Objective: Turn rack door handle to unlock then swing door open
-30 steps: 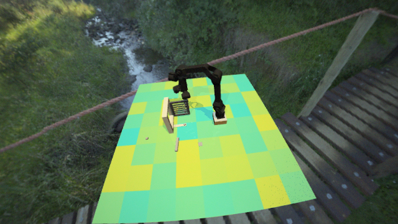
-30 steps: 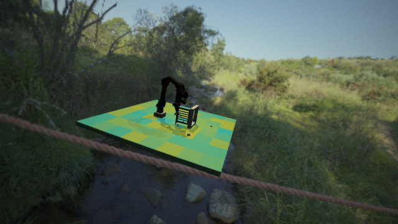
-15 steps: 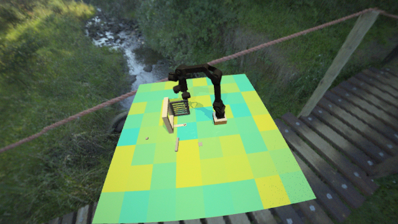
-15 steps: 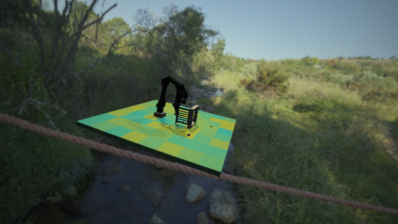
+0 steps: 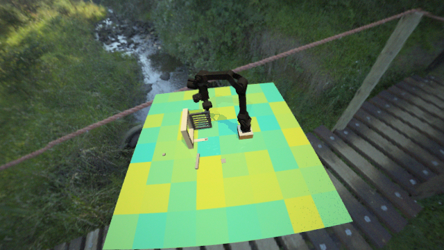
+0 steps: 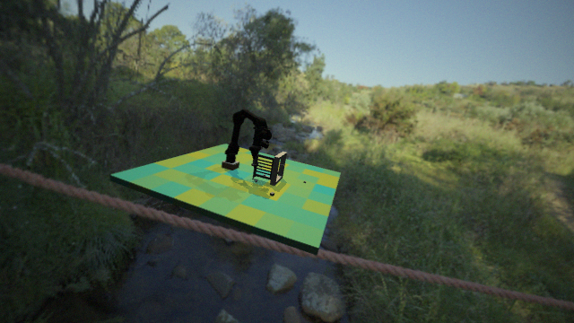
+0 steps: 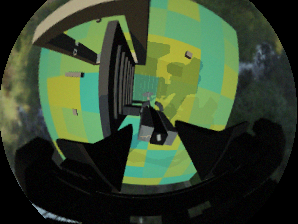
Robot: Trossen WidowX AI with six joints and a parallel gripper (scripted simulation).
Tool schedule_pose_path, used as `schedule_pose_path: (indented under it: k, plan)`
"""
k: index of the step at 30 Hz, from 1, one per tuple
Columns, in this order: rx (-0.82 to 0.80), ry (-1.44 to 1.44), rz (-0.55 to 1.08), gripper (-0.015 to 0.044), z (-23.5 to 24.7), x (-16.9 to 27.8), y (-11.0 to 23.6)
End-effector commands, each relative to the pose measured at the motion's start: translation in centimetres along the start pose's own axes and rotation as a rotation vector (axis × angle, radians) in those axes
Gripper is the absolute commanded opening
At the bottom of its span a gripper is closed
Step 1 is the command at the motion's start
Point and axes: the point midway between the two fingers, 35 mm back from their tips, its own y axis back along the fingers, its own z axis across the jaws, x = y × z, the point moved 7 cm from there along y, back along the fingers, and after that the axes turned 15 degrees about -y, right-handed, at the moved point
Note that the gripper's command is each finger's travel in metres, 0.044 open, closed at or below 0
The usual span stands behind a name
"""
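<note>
The rack door [image 5: 202,128] [image 7: 105,85], a dark barred panel, stands swung out from its frame [image 5: 185,130] [image 6: 273,171] [image 7: 60,22], at roughly a right angle in the top view. The handle [image 7: 164,136] is a grey block with a dark top at the door's free edge, in the wrist view. It looks turned relative to the door panel. My gripper [image 5: 207,109] [image 7: 153,125] is open, pointing down over the handle. The fingertips stand apart on either side of it, with gaps showing. Whether a finger touches the door's edge is hard to tell. The handle is too small to make out in the top and exterior views.
A pale strip [image 5: 200,139] lies beside the frame. A wooden bar [image 5: 197,161], a small flat block [image 5: 223,160] and a small cube [image 5: 164,154] lie farther toward the near side in the top view. The arm's base [image 5: 245,136] stands to the right of the door there.
</note>
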Motion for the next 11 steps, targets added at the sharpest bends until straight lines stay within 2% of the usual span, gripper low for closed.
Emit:
schedule_pose_path:
  k: [1,11]
  plan:
    - [0.000,0.004,-0.007,0.0298,0.0,-0.1,0.7]
    - [0.001,0.004,-0.010,0.0298,0.0,-0.1,1.9]
